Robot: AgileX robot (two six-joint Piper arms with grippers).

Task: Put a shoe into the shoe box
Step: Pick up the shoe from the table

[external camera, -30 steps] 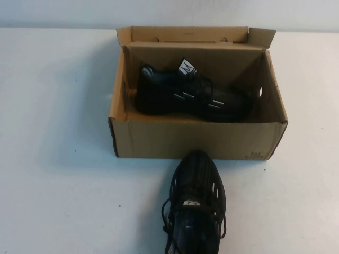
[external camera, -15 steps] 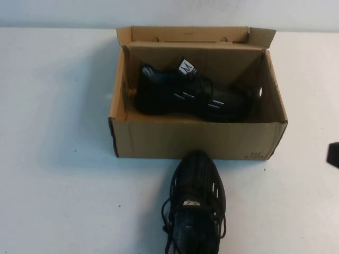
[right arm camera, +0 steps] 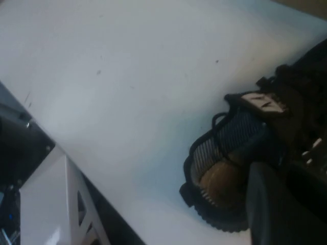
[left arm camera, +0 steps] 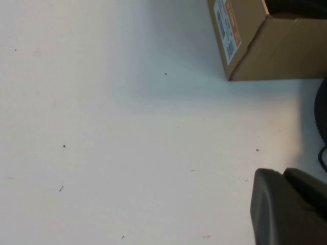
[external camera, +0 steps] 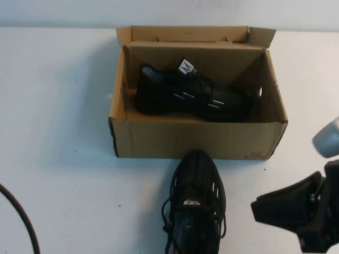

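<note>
The right gripper (external camera: 275, 209) has just come into the high view at the lower right: a second ago it was absent, half a second ago only a dark sliver showed at the right edge, and now its black body reaches in over the surface (external camera: 58, 132) toward the shoe (external camera: 195, 203). It hangs well apart from the shoe, not touching it, and it is nearly shut. Its wrist view already looks down on the shoe's heel opening and white tongue label.

The left gripper (left arm camera: 286, 209) is out of the high view, where only a dark cable (external camera: 21, 217) curves in at the lower left; its wrist view shows a dark part of it over bare surface near a corner of the shoe box (external camera: 198, 137). It is shut and empty.

The shoe lies on the surface with its toe touching or just short of the box's near wall. A second shoe (external camera: 190, 98) already lies inside the box. The right arm seems to be starting its approach, so the grasp is not yet made.
</note>
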